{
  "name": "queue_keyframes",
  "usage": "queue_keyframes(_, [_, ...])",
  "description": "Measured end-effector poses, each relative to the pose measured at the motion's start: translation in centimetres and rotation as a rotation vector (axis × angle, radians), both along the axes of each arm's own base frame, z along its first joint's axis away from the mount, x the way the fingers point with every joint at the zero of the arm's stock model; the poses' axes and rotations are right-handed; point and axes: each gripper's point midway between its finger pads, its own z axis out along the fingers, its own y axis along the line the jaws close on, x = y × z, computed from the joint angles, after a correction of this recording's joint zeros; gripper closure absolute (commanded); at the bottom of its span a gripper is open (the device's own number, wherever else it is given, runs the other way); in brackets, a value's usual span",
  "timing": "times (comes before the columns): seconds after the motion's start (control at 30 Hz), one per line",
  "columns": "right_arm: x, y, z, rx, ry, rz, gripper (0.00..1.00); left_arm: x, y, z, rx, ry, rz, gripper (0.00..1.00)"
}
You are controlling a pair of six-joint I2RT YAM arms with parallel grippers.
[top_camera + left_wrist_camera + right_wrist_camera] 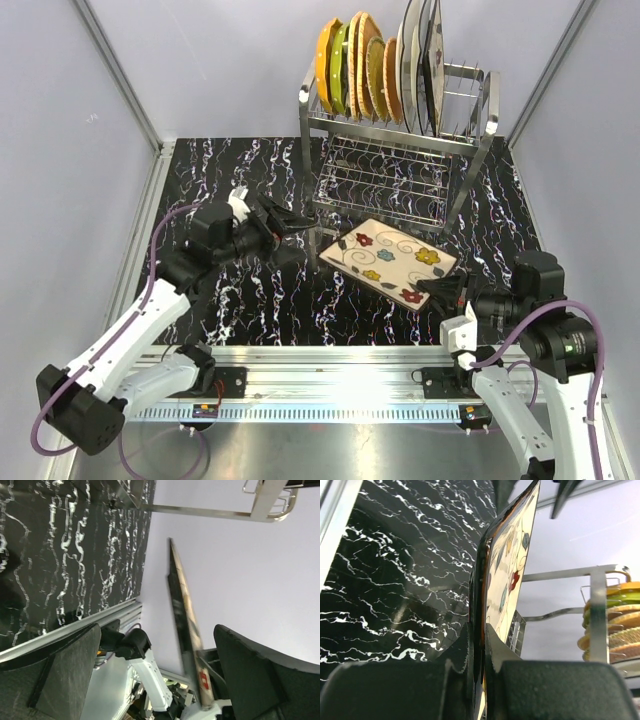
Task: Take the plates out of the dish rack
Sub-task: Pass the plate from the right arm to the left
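Nearest, at right: right gripper (438,291), clamped on near-right corner of square floral plate (390,262). Plate high over black marbled table (250,300), just in front of dish rack (478,140); no contact with table. To plate's left: left gripper (293,221), fingers spread wide, holding nothing, pointed toward plate's left edge and just short of it. Farthest back, on rack's top tier: remaining plates (352,60), upright in a row, orange, green, wicker, white.
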Motion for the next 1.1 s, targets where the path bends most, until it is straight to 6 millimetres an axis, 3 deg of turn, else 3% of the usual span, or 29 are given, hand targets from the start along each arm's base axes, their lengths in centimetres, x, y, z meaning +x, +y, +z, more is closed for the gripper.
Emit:
queue_keyframes(0.17, [0.0,0.1,-1.9,-0.026,0.020,0.024,1.00,-0.5,-1.4,0.5,-0.016,0.017,-0.027,0.01])
queue_keyframes(0.33, [0.3,0.2,-3.0,-0.045,0.012,0.046,1.00,-0.9,-3.5,-1.2,0.009,0.082,-0.073,0.01])
queue_keyframes(0.6, [0.6,0.6,-4.2,-0.048,0.018,0.081,1.00,-1.5,-6.4,-3.9,0.055,0.152,-0.148,0.18])
queue_keyframes(0.8, [0.7,0.7,-5.5,-0.058,0.027,0.094,1.00,-1.8,-7.2,-4.2,0.049,0.157,-0.179,0.32])
queue_keyframes(0.93, [0.9,0.7,-6.1,-0.060,0.039,0.097,1.00,-1.9,-7.5,-3.7,0.030,0.141,-0.197,0.47])
queue_keyframes(1.1, [1.1,0.8,-6.2,-0.059,0.021,0.100,1.00,-1.9,-7.8,-4.1,0.035,0.141,-0.214,0.54])
